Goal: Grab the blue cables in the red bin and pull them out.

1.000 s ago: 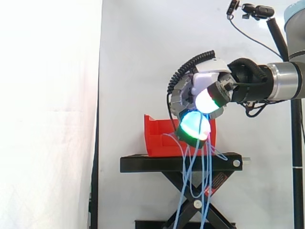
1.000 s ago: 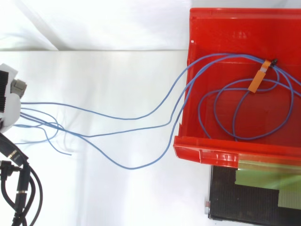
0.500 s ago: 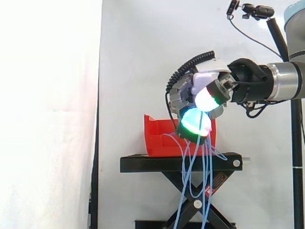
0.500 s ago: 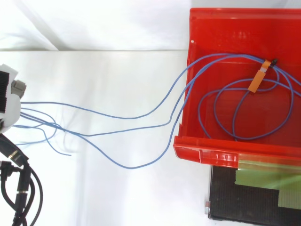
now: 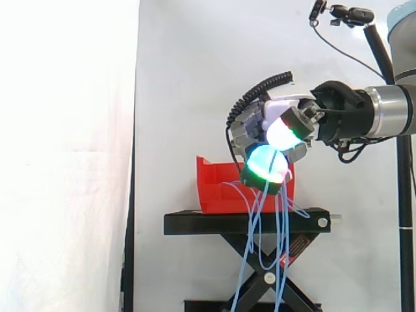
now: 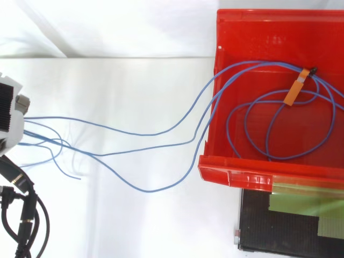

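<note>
In the top view the hand [image 6: 8, 114] is seen well to the left of the red bin [image 6: 252, 175], at the view's edge, and it has been kept at the same distance from the bin as a second ago. From it the blue cables [image 6: 145, 134] are stretched rightward across the pale surface [image 6: 134, 80] in several sagging strands. One loose end [image 6: 79, 178] is left curled on that surface far left of the bin, shifted only slightly since the earlier frame. The strands are carried up over the bin's left wall and front corner, and inside the bin the remaining loops [image 6: 269, 129] lie coiled on the floor just as before. They are bound by an orange tag [image 6: 296, 87] near the bin's right side, which has not been moved. Part of the black stand [image 6: 279, 236] is visible below the bin's front lip. In the side view the bin [image 5: 214, 185] is seen standing on the black stand [image 5: 240, 223] before the white curtain [image 5: 188, 78]. In front of the bin's right part and above it the hand [image 5: 260, 130] is held, at the same height as a second ago. Its fingers are curled tightly round the cables, with the green-glowing fingertips [image 5: 266, 162] pressed together over them. From that grasp the cables [image 5: 279, 227] hang down in long strands past the stand, in front of the bin's right part.
</note>
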Available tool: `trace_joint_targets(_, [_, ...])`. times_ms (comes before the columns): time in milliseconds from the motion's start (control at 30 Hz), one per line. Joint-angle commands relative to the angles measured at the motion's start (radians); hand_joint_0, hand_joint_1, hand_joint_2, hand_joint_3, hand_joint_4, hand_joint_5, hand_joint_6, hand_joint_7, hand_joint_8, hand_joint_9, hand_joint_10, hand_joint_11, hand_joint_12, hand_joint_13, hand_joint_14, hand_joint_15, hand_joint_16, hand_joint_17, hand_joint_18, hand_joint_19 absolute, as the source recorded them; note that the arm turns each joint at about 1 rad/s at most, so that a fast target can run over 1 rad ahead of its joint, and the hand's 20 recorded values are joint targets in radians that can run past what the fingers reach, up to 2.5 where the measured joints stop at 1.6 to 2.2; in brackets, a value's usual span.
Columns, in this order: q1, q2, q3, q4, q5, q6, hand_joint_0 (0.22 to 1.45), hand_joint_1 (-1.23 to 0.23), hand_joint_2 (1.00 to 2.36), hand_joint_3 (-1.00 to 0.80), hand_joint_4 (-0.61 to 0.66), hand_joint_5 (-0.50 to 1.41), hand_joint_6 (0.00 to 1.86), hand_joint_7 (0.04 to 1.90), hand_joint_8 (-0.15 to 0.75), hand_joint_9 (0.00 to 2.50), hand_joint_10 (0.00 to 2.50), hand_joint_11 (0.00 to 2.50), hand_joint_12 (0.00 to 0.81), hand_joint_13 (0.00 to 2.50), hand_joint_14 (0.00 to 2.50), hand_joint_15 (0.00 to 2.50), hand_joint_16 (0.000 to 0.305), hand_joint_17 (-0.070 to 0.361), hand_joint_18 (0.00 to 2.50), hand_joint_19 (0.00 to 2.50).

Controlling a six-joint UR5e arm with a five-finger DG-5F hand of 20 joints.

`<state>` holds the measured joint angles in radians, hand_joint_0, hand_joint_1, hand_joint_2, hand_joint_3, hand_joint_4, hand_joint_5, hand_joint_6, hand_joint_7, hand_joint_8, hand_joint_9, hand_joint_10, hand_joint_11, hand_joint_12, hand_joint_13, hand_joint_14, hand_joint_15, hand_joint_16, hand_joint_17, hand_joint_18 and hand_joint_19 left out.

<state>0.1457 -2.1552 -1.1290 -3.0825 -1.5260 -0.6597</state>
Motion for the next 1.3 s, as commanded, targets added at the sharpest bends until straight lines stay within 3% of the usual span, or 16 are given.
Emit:
trace_joint_targets(0, [0.000, 0.000, 0.000, -0.002, 0.001, 0.079, 1.03, -1.00, 1.00, -1.00, 0.27, 0.69, 1.02, 0.35, 0.282, 0.74, 2.50, 0.53, 0.350, 1.06, 2.50, 0.51, 0.041, 0.091, 1.31, 1.43])
trace_joint_targets(100, [0.000, 0.000, 0.000, -0.016, 0.004, 0.173, 1.03, -0.99, 1.00, -1.00, 0.26, 0.68, 1.03, 0.34, 0.281, 0.75, 2.50, 0.51, 0.351, 1.07, 2.50, 0.49, 0.041, 0.092, 1.29, 1.40])
trace_joint_targets(233, [0.003, 0.000, 0.000, -0.044, 0.013, 0.242, 1.03, -0.99, 1.00, -1.00, 0.25, 0.67, 1.06, 0.33, 0.276, 0.77, 2.50, 0.51, 0.355, 1.08, 2.50, 0.46, 0.041, 0.093, 1.27, 1.33])
trace_joint_targets(367, [0.011, 0.000, 0.000, -0.081, 0.053, 0.340, 1.03, -0.98, 1.00, -1.00, 0.25, 0.66, 1.08, 0.32, 0.275, 0.77, 2.50, 0.51, 0.358, 1.08, 2.50, 0.46, 0.041, 0.093, 1.26, 1.29])
trace_joint_targets(533, [0.020, 0.000, 0.000, -0.114, 0.082, 0.420, 1.03, -0.98, 1.00, -1.00, 0.25, 0.65, 1.10, 0.31, 0.275, 0.77, 2.50, 0.50, 0.358, 1.11, 2.50, 0.41, 0.041, 0.093, 1.25, 1.21])
trace_joint_targets(767, [0.026, 0.000, 0.000, -0.163, 0.095, 0.456, 1.03, -0.98, 1.00, -1.00, 0.25, 0.65, 1.10, 0.31, 0.276, 0.77, 2.50, 0.48, 0.359, 1.13, 2.50, 0.43, 0.041, 0.092, 1.25, 1.10])
trace_joint_targets(1267, [0.026, 0.000, 0.000, -0.165, 0.090, 0.406, 1.04, -0.98, 1.00, -1.00, 0.26, 0.64, 1.11, 0.31, 0.277, 0.77, 2.50, 0.50, 0.353, 1.12, 2.50, 0.45, 0.041, 0.092, 1.24, 1.07])
